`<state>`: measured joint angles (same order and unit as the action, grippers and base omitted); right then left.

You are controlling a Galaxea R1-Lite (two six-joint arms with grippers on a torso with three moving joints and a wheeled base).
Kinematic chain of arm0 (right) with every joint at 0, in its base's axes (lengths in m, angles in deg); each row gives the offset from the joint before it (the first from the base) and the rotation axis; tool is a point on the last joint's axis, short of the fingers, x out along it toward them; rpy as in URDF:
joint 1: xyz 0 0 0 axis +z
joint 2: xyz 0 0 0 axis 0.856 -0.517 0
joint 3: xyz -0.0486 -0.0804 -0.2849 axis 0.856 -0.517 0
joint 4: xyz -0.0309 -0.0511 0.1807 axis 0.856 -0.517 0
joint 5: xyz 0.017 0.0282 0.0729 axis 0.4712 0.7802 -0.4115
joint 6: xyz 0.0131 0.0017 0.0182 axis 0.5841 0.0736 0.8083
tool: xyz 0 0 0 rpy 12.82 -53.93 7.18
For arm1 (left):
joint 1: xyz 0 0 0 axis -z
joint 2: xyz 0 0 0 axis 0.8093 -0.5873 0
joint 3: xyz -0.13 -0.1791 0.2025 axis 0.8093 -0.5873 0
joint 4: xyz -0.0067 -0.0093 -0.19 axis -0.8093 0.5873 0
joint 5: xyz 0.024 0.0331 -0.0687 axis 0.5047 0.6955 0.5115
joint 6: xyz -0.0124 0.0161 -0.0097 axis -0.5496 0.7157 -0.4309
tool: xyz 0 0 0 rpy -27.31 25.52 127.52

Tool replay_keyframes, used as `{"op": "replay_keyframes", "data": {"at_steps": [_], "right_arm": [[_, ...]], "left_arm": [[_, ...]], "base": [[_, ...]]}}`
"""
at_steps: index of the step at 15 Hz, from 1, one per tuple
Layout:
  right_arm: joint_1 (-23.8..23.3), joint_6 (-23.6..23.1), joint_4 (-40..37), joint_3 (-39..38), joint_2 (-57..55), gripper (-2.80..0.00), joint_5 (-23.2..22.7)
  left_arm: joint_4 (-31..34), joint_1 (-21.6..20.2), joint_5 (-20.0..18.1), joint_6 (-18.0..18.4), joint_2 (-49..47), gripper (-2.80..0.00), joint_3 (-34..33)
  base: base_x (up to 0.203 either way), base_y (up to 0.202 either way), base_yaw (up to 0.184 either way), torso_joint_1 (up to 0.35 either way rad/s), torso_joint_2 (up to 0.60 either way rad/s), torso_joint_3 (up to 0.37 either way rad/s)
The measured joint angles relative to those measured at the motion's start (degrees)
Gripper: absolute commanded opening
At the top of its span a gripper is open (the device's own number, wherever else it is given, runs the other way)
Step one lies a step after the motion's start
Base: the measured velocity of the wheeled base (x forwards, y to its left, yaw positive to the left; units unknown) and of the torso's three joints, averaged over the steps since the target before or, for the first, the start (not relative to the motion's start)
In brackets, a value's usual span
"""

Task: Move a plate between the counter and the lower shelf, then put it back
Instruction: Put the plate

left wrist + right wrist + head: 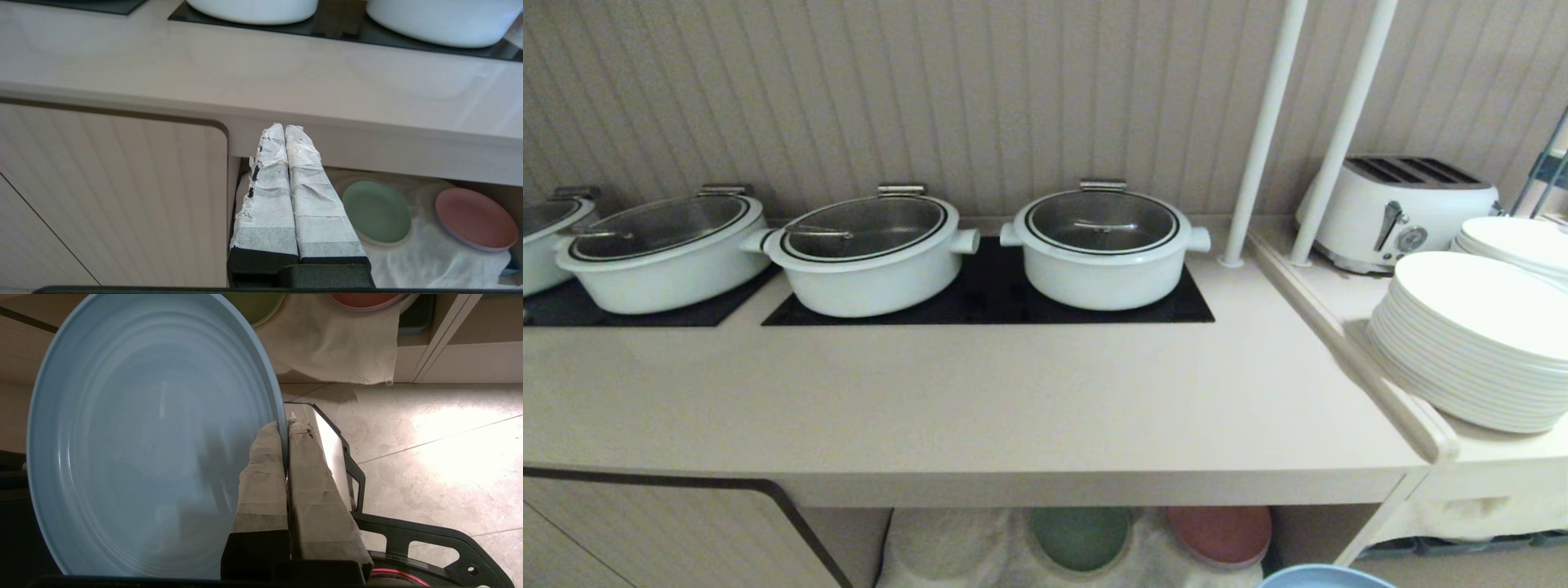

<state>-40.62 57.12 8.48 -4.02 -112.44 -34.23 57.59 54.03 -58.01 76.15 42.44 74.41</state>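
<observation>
My right gripper [284, 424] is shut on the rim of the light-blue plate [143, 437], which fills most of the right wrist view and hangs above the floor, out in front of the shelf. Only the plate's far edge [1327, 576] peeks in at the bottom of the head view, below the counter's front edge. The beige counter [980, 392] spreads across the head view with its black hob panels. Under it opens the lower shelf [429, 257] with its wrinkly white cloth. My left gripper [284, 127] is shut and empty, held in front of the counter's edge.
A green plate [1081, 536] and a pink plate [1221, 533] lie on the shelf cloth. Four white lidded pots [1104, 243] stand on the hobs. On the side ledge to the right are stacked white plates [1474, 343] and a toaster [1401, 208]. Two white poles [1262, 139] rise nearby.
</observation>
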Motion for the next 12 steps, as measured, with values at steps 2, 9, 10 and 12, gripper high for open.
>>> {"op": "replay_keyframes", "data": {"at_steps": [2, 9, 10, 12], "right_arm": [[0.0, -0.08, 0.02, 0.0, -0.02, -2.8, 0.02], [0.0, -0.08, -0.04, -0.13, -0.02, -2.8, 0.0], [0.0, -0.09, -0.02, -0.16, 0.0, -2.8, 0.0], [0.0, -0.06, -0.06, -0.17, 0.0, -2.8, 0.0]], "left_arm": [[0.0, 0.0, 0.01, 0.0, 0.0, -2.8, -0.02], [0.0, 0.0, 0.0, 0.02, 0.0, -2.8, -0.02], [0.0, 0.0, 0.0, 0.02, 0.0, -2.8, -0.02], [0.0, 0.0, 0.01, 0.02, 0.0, -2.8, -0.02]], "base": [[0.0, 0.0, 0.0, 0.172, -0.32, -0.168], [0.0, 0.0, 0.0, 0.161, -0.32, -0.155], [0.0, 0.0, 0.0, 0.168, -0.31, -0.147], [0.0, 0.0, 0.0, 0.15, -0.29, -0.138]]}}
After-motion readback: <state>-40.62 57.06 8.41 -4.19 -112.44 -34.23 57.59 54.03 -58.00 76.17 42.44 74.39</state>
